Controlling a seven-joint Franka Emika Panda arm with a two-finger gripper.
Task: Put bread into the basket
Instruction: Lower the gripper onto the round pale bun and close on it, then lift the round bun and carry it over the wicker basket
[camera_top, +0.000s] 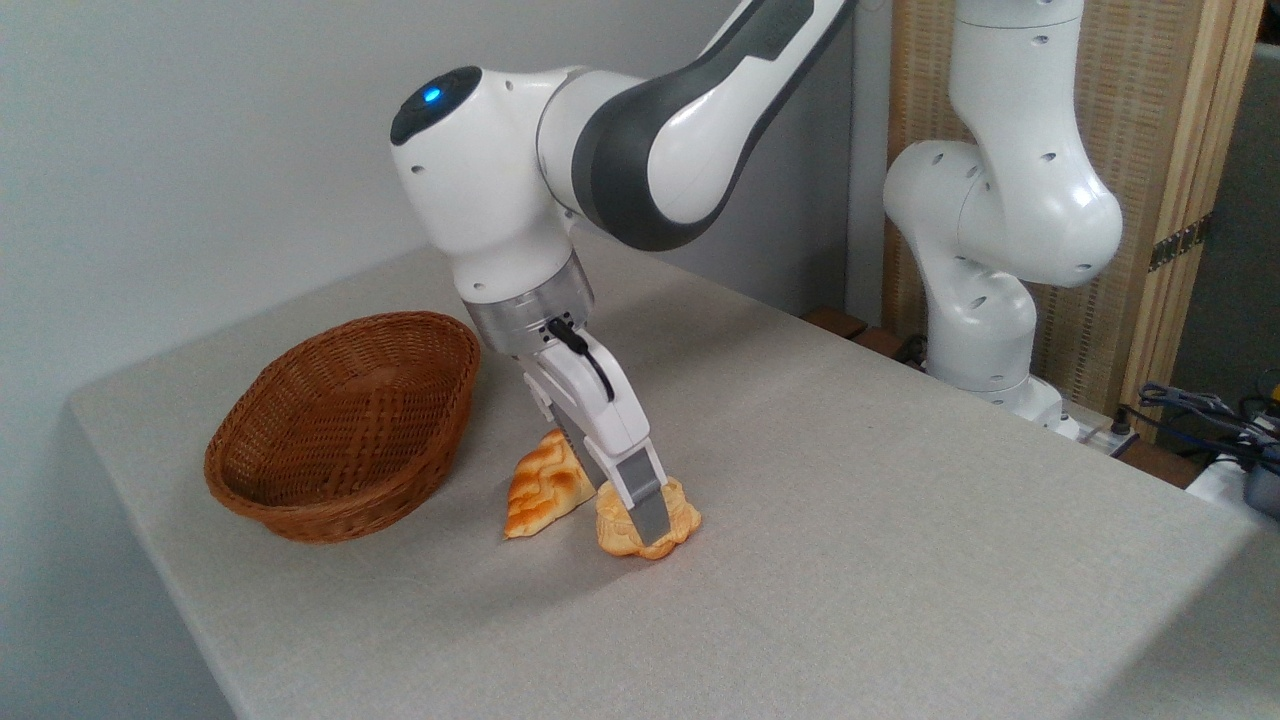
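Note:
The bread (683, 516), a small pale-golden bun with a lumpy edge, lies on the table near the front middle. My gripper (628, 508) reaches down over it, with one finger on each side. The near finger (648, 512) stands against the bun's front and its tip is at table level. The far finger is mostly hidden behind the bun and the hand, so the grip does not show. The oval brown wicker basket (300, 500) sits to the left, a hand's width from the bun, with nothing visible inside.
A braided orange-brown pointed loaf (543, 486) lies between the basket and the bun, close to my far finger. The arm's white base (985, 340) stands at the back right, with cables (1200, 410) beyond the table edge.

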